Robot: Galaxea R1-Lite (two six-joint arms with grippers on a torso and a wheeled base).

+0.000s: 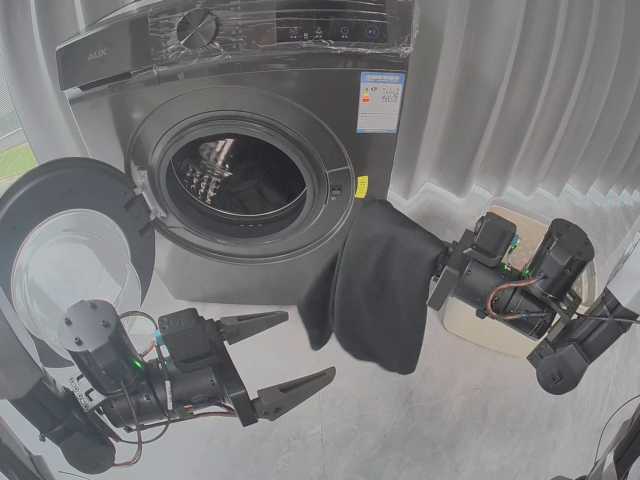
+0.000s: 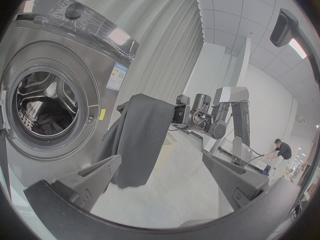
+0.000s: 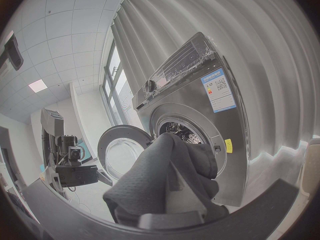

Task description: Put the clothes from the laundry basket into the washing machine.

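Between jaws of right gripper [image 1: 438, 262] hangs black cloth [image 1: 377, 295].

The washing machine [image 1: 107, 135] has a satin, dark grey metal-looking front, with crinkled clear plastic film [image 1: 253, 49] over its control panel [image 1: 327, 31]. The garment [image 1: 380, 288] is matt black cloth with a fine knitted texture, and the floor [image 1: 433, 415] is smooth, faintly shiny grey.

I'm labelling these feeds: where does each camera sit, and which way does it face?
Head view: on the head, looking forward and down at the washing machine; both arms show.
Left wrist view: behind the open left pincer, facing the dark garment.
Right wrist view: behind the right pincer gripping that garment, facing the machine's open door.
Both wrist views show the opposite arm.
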